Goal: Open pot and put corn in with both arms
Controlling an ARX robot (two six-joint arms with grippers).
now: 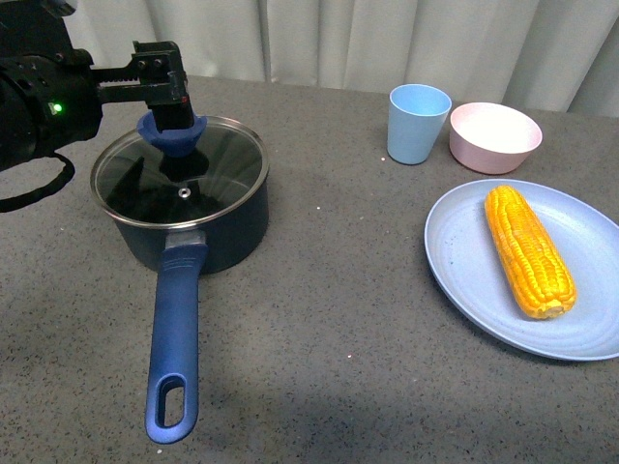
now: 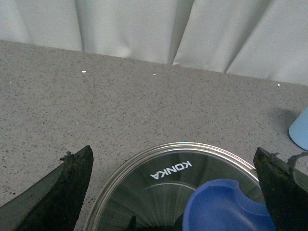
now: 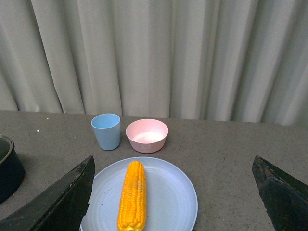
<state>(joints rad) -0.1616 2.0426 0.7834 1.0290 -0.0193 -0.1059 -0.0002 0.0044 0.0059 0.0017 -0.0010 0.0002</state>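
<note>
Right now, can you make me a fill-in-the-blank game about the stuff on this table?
1. The corn lies on a blue ____.
2. The pot is covered by a glass ____.
3. The bowl beside the cup is coloured ____.
4. The open left gripper is at the blue ____ on top of the pot.

Missing words: plate, lid, pink, knob.
</note>
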